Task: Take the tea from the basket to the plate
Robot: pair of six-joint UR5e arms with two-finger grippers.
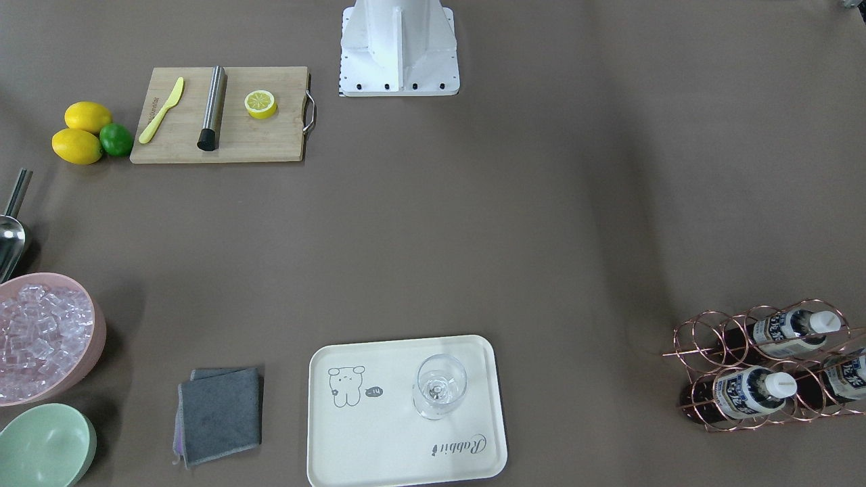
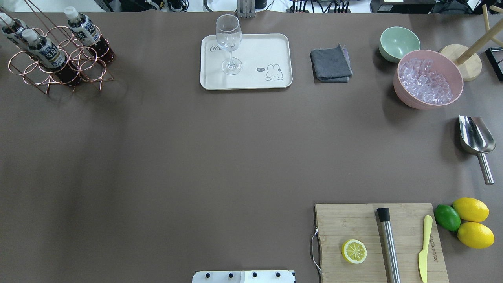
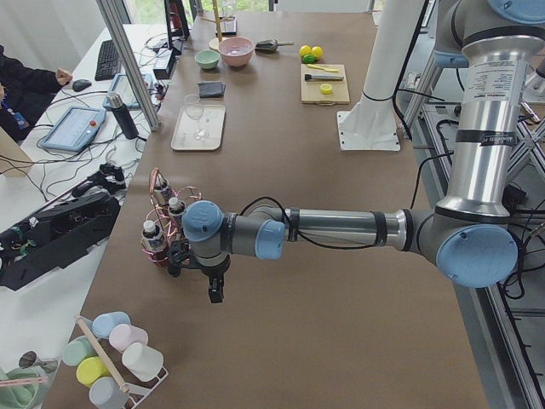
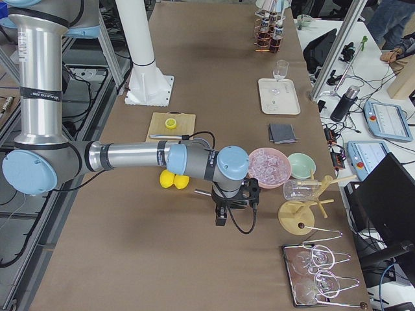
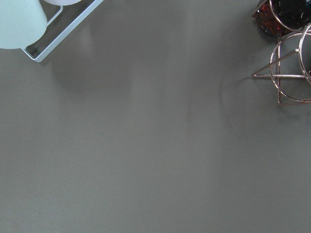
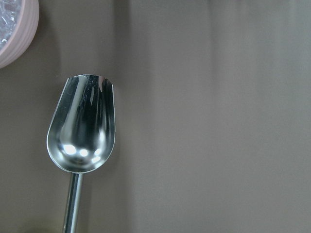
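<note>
Three tea bottles with white caps stand in the copper wire basket at the table's far left corner; the basket also shows in the front view. The cream plate lies at the far middle with a wine glass standing on it. My left gripper hangs above the table just beside the basket; I cannot tell if it is open. My right gripper hangs near the pink bowl; I cannot tell its state. No fingers show in the wrist views.
A cutting board with a lemon half, a steel muddler and a yellow knife lies front right, with lemons and a lime beside it. A metal scoop, a pink ice bowl, a green bowl and a grey cloth are on the right.
</note>
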